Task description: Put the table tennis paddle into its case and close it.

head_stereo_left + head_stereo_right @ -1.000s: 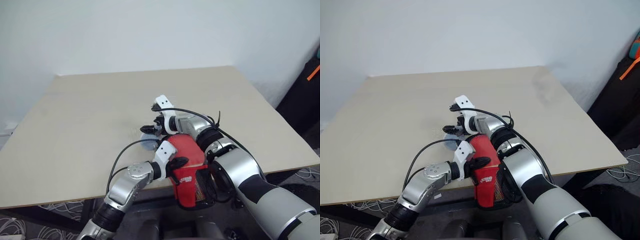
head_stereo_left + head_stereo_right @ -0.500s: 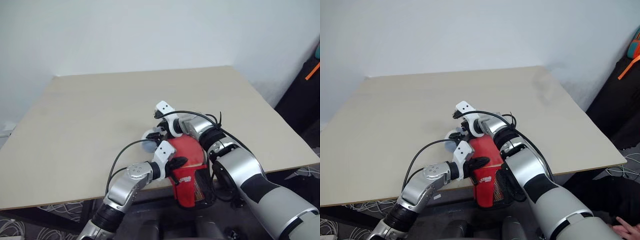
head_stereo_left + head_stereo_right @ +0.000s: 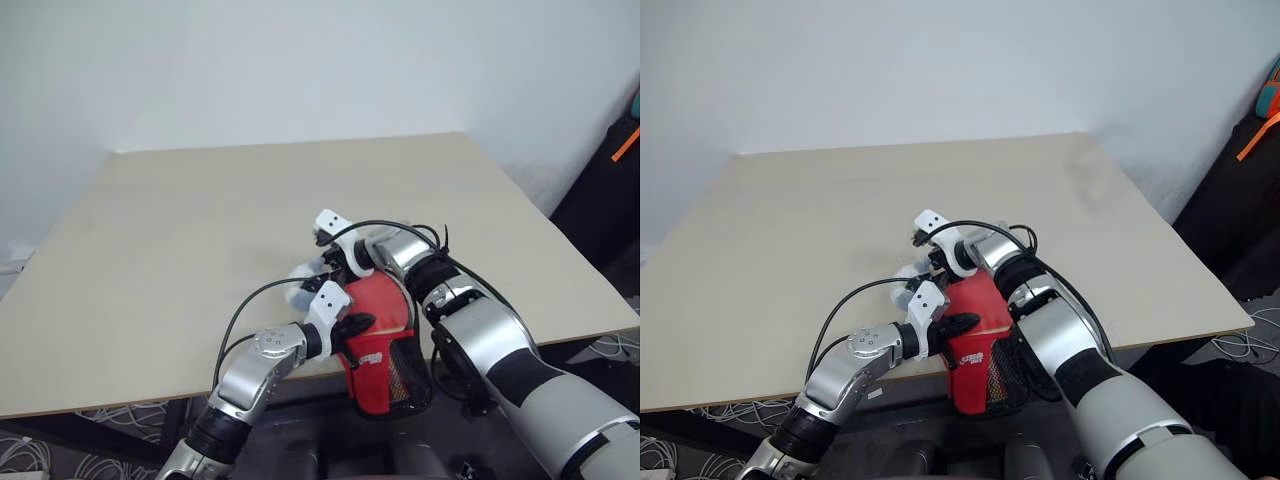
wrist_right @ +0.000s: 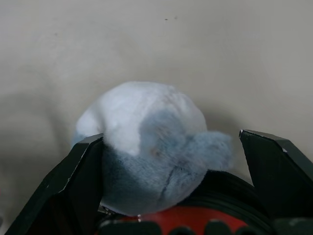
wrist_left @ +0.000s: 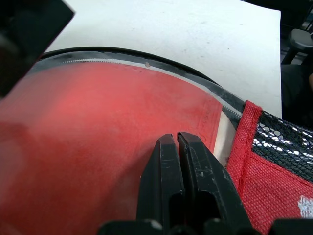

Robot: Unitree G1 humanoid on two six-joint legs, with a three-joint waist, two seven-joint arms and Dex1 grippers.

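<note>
Left gripper fingers pressed together on the soft red zip case at the beige table edge, right gripper fingers spread wide around a fuzzy pale blue-grey ball.

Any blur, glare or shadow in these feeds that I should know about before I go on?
Head views: evenly lit, no glare, soft shadow on the table beside the arms. Right wrist view: the fluffy ball is soft-focused between the open right gripper's fingers. Left wrist view: the case blurs up close; shut left gripper is sharp.
</note>
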